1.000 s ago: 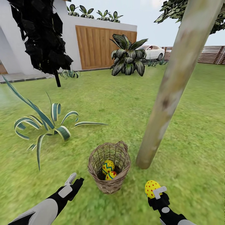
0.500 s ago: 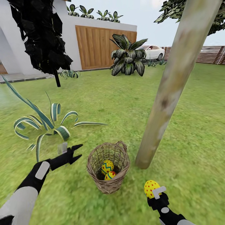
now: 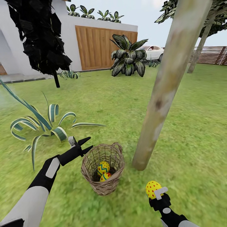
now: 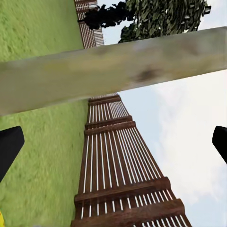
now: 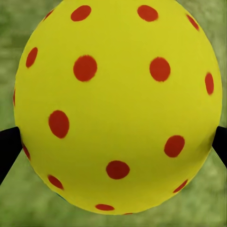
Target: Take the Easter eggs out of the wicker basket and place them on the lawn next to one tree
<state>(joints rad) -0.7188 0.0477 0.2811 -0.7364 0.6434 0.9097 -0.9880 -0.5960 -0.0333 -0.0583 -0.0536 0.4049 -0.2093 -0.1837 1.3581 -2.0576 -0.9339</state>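
- Head view: my left tool (image 3: 86, 144), fingers spread, hangs just beside the wicker basket (image 3: 102, 170) on the lawn (image 3: 110, 104); two eggs (image 3: 103, 167) lie inside. The leaning tree (image 3: 159, 97) rises near the basket. My right tool (image 3: 156, 193) pinches the third egg (image 3: 152, 189).
- Left wrist view: spread black fingertips (image 4: 9, 149) frame the tree trunk (image 4: 113, 71) and a slatted fence (image 4: 123, 179).
- Right wrist view: the red-dotted yellow egg (image 5: 118, 104) sits gripped between my fingertips (image 5: 8, 146), over grass.

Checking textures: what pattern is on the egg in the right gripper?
Yellow with red dots, clearest in the right wrist view: egg, right gripper.
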